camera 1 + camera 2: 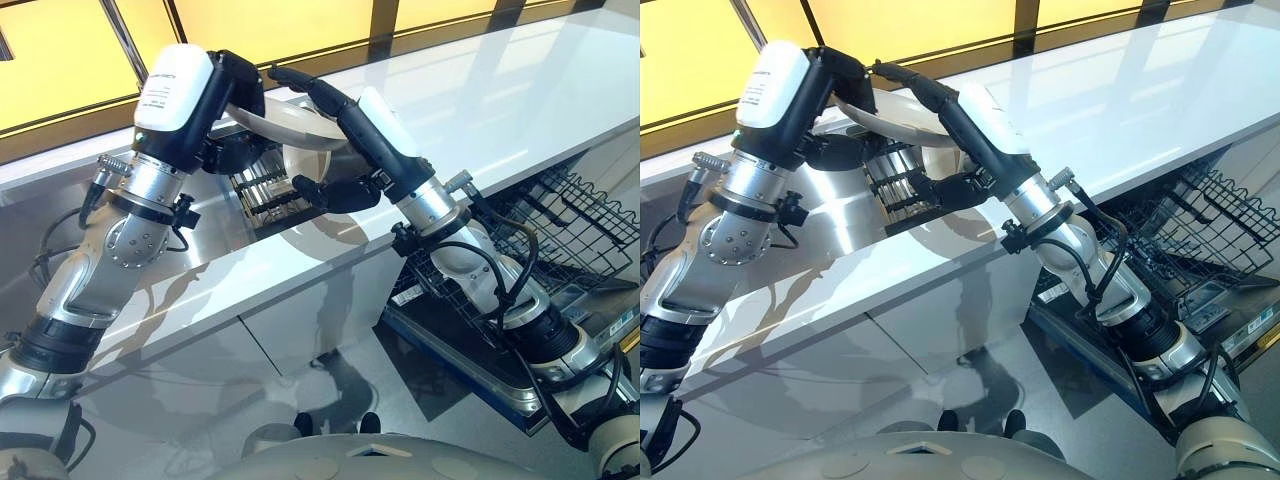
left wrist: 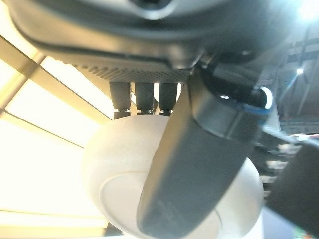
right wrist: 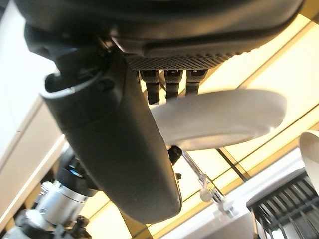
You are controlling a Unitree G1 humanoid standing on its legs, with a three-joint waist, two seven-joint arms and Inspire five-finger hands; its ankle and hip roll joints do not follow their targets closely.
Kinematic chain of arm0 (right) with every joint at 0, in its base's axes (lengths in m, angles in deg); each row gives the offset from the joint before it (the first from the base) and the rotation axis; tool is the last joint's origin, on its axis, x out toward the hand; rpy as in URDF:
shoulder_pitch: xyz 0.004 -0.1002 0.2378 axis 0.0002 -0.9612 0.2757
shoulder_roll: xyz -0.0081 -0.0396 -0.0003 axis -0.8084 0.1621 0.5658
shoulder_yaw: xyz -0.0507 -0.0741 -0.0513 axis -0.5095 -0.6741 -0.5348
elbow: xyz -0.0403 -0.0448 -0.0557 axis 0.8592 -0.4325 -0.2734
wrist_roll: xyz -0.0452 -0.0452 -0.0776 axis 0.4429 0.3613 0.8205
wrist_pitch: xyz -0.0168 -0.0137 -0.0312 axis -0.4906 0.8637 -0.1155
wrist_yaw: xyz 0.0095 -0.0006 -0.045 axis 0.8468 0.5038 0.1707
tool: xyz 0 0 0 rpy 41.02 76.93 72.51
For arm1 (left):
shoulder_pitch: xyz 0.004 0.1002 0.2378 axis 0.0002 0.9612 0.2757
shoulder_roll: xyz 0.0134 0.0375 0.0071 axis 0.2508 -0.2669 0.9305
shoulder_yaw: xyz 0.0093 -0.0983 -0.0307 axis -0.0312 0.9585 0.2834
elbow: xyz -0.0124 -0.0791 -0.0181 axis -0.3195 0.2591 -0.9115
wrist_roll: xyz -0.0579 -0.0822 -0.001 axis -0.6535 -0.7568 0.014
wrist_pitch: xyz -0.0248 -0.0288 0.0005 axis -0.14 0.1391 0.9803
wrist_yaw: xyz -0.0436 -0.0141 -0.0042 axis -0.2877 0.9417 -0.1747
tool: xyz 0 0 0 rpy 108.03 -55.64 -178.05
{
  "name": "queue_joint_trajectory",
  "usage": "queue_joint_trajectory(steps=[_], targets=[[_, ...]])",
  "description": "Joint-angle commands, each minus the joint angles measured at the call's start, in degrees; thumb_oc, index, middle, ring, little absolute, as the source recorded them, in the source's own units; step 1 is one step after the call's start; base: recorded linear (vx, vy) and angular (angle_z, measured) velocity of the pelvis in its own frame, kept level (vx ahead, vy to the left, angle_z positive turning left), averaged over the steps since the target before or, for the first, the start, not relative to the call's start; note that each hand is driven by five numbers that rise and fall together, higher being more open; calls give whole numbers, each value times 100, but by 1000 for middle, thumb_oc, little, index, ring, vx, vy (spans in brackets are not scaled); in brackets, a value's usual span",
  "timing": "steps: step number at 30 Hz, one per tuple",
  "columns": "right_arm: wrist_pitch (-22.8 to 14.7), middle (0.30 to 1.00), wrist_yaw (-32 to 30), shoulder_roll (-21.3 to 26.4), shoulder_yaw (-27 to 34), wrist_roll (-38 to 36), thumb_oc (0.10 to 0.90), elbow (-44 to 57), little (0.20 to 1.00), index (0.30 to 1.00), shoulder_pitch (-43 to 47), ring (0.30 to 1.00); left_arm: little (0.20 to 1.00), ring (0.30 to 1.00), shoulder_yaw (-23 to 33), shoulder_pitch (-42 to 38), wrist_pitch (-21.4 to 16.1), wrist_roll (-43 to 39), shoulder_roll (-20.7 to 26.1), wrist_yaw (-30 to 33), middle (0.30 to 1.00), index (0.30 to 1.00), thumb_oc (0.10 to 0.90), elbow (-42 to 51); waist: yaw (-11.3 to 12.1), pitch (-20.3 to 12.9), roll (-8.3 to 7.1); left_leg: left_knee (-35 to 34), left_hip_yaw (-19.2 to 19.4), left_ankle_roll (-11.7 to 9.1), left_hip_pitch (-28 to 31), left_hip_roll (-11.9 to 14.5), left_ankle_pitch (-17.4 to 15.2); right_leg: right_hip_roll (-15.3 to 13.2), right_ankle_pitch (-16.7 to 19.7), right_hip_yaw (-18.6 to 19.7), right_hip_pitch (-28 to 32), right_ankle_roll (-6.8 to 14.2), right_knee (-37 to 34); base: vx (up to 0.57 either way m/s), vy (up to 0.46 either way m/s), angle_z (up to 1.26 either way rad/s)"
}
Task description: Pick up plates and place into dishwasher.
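Only my left robot hand (image 2: 199,164) is clamped on the plate (image 1: 290,125) above the sink rack (image 1: 262,190). I should close right, release left, then carry it level to the dishwasher rack (image 1: 560,225).

Glossy white counter (image 1: 520,90) beneath yellow-lit windows (image 1: 60,60), grey reflective floor (image 1: 400,400) below.

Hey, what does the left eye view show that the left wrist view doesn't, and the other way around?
Left eye view alone: the glossy white countertop, the black wire dishwasher rack and the dark slotted dish rack. Left wrist view alone: the underside ring of the round white ceramic plate. Both: the left hand pinching that plate.
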Motion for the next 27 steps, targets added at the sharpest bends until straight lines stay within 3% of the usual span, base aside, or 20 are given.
queue_joint_trajectory(steps=[1,2,10,19,21,22,23,27], targets=[[-54,404,-341,-313,39,-279,221,129,321,404,722,404,200,300,-72,-1044,-310,-606,-140,58,300,300,100,438,-46,-517,-72,79,389,45,-53,-119,-472,-126,-638,25,172,450,416,0,0,0],[-28,300,-364,-342,21,-286,100,110,200,300,716,300,200,300,-106,-1068,-304,-662,-170,17,300,300,100,462,-51,-516,-70,77,392,45,-51,-118,-472,-124,-635,24,173,449,413,0,0,0],[-37,300,-771,-566,41,-160,100,-43,200,300,613,300,200,300,-359,-1234,-102,-843,-396,-201,300,300,100,561,-113,-514,-55,72,459,45,-46,-104,-482,-112,-620,64,170,457,380,5,-3,2],[-270,300,-868,-184,427,166,100,-3,200,300,227,300,200,300,166,-681,-307,-570,-141,57,300,300,100,522,-128,-516,-59,92,427,70,-44,-110,-490,-82,-649,173,164,438,411,0,0,0],[-290,300,-903,-127,505,187,100,-18,200,300,187,300,433,500,281,-566,-308,-610,-123,109,500,500,333,501,-117,-512,-62,105,405,75,-51,-114,-494,-83,-659,180,164,431,425,0,0,0],[-294,300,-908,-109,535,191,100,-18,200,300,166,300,782,799,329,-514,-316,-619,-131,122,799,799,682,498,-114,-509,-62,114,393,77,-55,-117,-496,-84,-662,179,164,429,432,0,0,0],[-304,300,-941,-75,602,213,100,-28,200,300,124,300,900,900,418,-405,-301,-663,-159,114,900,900,800,478,-99,-500,-65,125,370,80,-59,-122,-499,-86,-667,178,168,426,440,0,0,0],[-340,300,-1115,-25,804,320,100,-44,200,300,48,300,900,900,637,-45,-138,-953,-240,-143,900,900,800,290,-57,-495,-60,118,305,90,-43,-136,-495,-90,-674,145,190,425,450,1,-2,3]])
